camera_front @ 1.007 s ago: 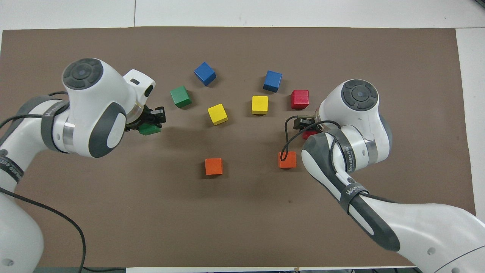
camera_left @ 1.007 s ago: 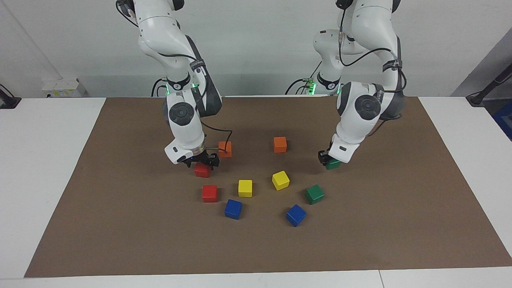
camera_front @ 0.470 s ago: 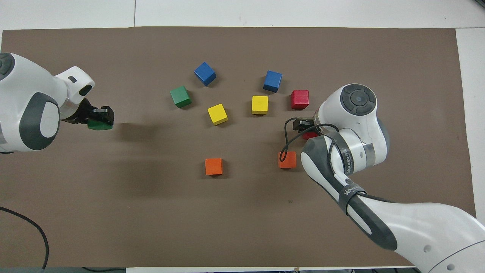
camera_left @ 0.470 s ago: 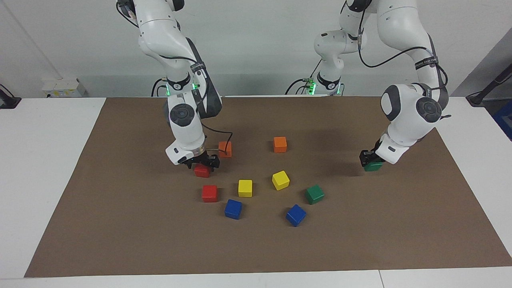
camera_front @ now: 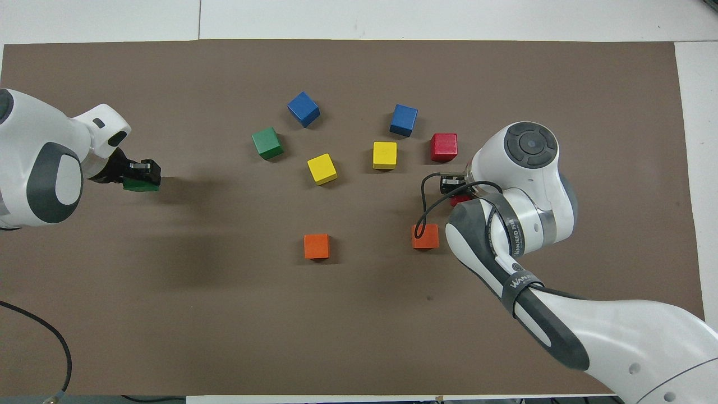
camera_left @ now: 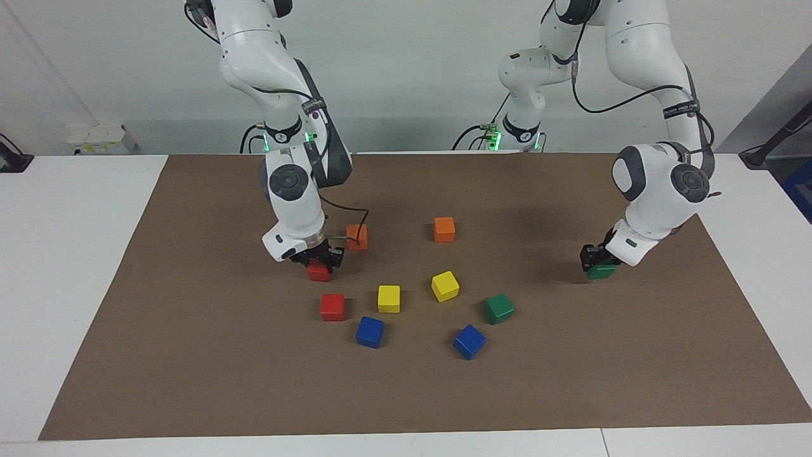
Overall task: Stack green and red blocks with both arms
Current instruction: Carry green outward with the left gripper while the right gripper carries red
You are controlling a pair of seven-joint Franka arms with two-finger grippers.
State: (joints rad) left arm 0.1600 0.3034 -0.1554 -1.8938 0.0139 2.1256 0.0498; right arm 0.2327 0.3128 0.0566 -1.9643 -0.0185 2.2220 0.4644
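Note:
My right gripper (camera_left: 318, 260) is down on the mat, shut on a red block (camera_left: 319, 272). In the overhead view the gripper (camera_front: 452, 186) and wrist hide most of that block (camera_front: 460, 198). A second red block (camera_left: 332, 306) lies just farther from the robots. Toward the left arm's end of the mat, my left gripper (camera_left: 595, 259) is shut on a green block (camera_left: 601, 271). It holds the block (camera_front: 140, 184) low over the mat; contact with the mat cannot be told. The other green block (camera_left: 499, 308) rests free near the middle of the mat.
Two orange cubes (camera_left: 356, 236) (camera_left: 444, 229), two yellow cubes (camera_left: 389, 298) (camera_left: 445, 285) and two blue cubes (camera_left: 370, 331) (camera_left: 469, 341) are scattered mid-mat. A black cable (camera_front: 422, 216) from the right wrist loops over the nearer orange cube. The brown mat (camera_left: 190, 381) covers the white table.
The left gripper carried its green block from near the middle out toward the left arm's end of the mat. The right gripper sank slightly and closed on the red block.

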